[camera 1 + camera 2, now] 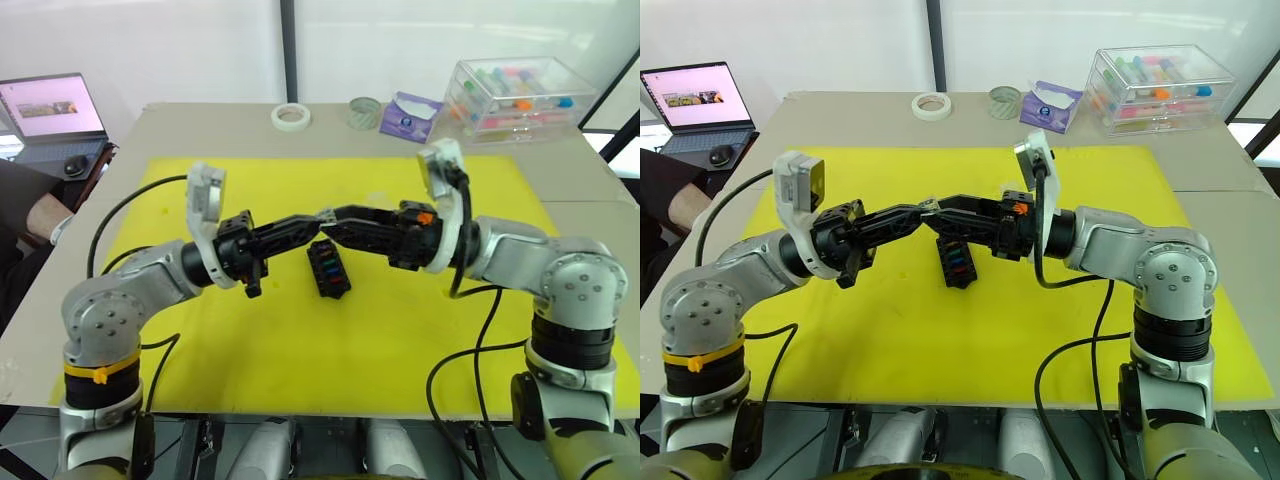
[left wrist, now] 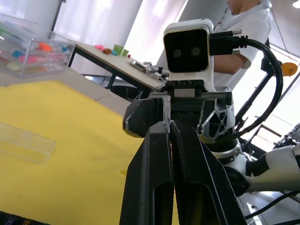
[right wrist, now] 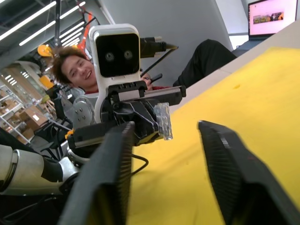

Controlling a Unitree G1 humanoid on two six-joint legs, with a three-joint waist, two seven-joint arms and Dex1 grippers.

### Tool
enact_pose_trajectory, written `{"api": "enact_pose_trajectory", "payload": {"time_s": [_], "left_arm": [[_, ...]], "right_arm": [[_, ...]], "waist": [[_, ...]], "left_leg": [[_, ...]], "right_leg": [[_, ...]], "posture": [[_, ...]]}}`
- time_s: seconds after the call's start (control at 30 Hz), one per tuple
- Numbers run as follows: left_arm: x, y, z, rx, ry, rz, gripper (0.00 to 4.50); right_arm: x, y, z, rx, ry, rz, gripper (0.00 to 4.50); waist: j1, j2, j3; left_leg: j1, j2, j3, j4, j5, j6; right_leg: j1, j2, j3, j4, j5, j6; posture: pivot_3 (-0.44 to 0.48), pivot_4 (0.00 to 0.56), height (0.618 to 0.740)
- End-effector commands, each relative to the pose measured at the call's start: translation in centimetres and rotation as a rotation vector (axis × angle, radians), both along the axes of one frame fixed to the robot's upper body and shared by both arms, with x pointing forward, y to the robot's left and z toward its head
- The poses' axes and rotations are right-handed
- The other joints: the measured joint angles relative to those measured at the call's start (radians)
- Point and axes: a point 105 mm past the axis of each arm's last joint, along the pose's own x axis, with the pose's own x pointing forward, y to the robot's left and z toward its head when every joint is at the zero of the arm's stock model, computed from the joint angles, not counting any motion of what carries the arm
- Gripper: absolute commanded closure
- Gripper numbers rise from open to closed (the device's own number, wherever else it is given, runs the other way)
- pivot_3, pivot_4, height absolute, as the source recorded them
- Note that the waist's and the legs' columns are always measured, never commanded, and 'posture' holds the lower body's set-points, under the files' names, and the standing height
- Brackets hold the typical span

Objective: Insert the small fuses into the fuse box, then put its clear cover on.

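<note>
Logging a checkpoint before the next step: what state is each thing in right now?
Left gripper: fingers shut on a small clear piece, held above the fuse box.
Right gripper: fingers open, tips facing the left gripper's.
Fuse box: on the yellow mat, uncovered, coloured fuses in its slots.
Cover: off, lying flat on the mat.
Laptop: open, screen lit.

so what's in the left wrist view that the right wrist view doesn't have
Left wrist view: the clear cover lying flat on the yellow mat, the clear box of coloured tubes, and a person in a white shirt.
Right wrist view: a laptop and a person in dark clothes.
Both: the mat, and the left hand shut on a small clear piece, facing the open right hand.
</note>
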Motion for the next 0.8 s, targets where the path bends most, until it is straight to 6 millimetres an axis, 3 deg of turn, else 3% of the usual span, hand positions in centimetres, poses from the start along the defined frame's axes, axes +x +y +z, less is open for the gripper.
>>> {"api": "enact_pose_trajectory", "payload": {"time_s": [0.03,0.13,0.7,0.8], "left_arm": [[-0.02,0.18,0.79,-0.025,-0.026,0.004,4.50],[0.11,0.18,0.80,-0.030,-0.021,0.008,4.50],[0.03,-0.06,0.76,-0.037,-0.020,0.002,4.50],[0.11,-0.05,0.68,-0.030,-0.023,0.010,4.50]], "right_arm": [[-0.28,-0.38,1.00,0.033,-0.025,0.002,3.62],[-0.38,-0.38,0.94,0.033,-0.019,0.007,4.47],[-0.47,-0.23,0.88,0.028,-0.010,0.007,4.47],[-0.47,-0.19,0.87,0.030,-0.008,0.007,3.77]], "waist": [[0.001,0.000,0.000],[0.001,0.000,0.000],[0.001,0.000,0.000],[0.001,0.000,0.000]], "left_leg": [[0.000,0.000,0.000,0.000,0.000,0.000],[0.000,0.000,0.000,0.000,0.000,0.000],[0.000,0.000,0.000,0.000,0.000,0.000],[0.000,0.000,0.000,0.000,0.000,0.000]], "right_leg": [[0.000,0.000,0.000,0.000,0.000,0.000],[0.000,0.000,0.000,0.000,0.000,0.000],[0.000,0.000,0.000,0.000,0.000,0.000],[0.000,0.000,0.000,0.000,0.000,0.000]], "posture": [[0.000,0.150,0.740],[0.000,0.150,0.740],[0.000,0.150,0.740],[0.000,0.150,0.740]]}}
